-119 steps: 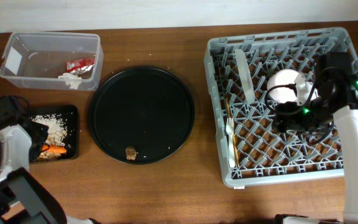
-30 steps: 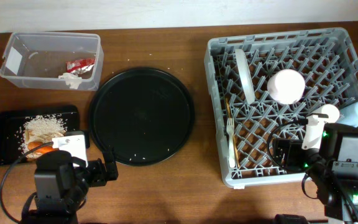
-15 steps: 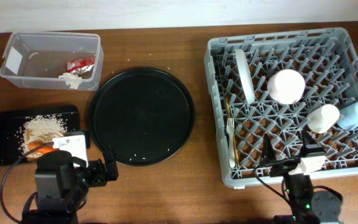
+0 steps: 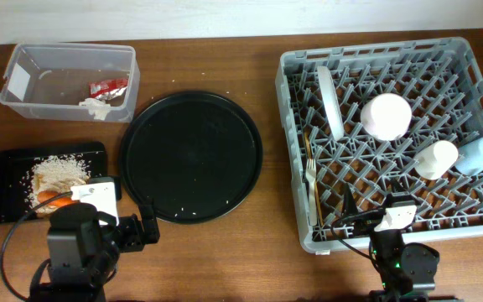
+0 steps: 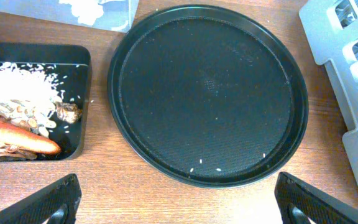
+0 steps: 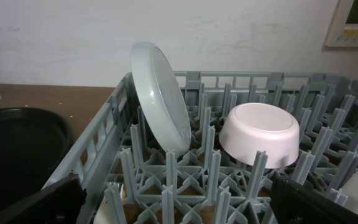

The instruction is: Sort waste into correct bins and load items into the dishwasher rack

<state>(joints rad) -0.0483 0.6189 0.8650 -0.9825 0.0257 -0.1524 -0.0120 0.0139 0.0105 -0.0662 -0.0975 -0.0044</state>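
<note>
I see both tools spread wide and empty: the left tool [image 5: 179,208] over the near left of the brown wood-grain worktop [image 4: 250,260], the right tool [image 6: 179,202] at the near right edge. The grey lattice dishwasher rack [image 4: 376,49] fills the right end. It holds a glossy plate-bowl [image 4: 329,101] on edge, an upturned white bowl [image 4: 385,116], a cream cup [image 4: 436,158] and a light blue cup [image 4: 479,154]. At the far left corner, the clear tub [image 4: 23,59] contains a red wrapper [image 4: 109,85] and a tissue [image 4: 96,106]. The black tray [image 4: 7,180] at the left edge carries pale grains [image 4: 57,172] and a carrot [image 5: 17,138].

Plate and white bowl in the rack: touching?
Apart. The right wrist view shows a gap between the plate and the bowl, with pegs of the rack in it.
</note>
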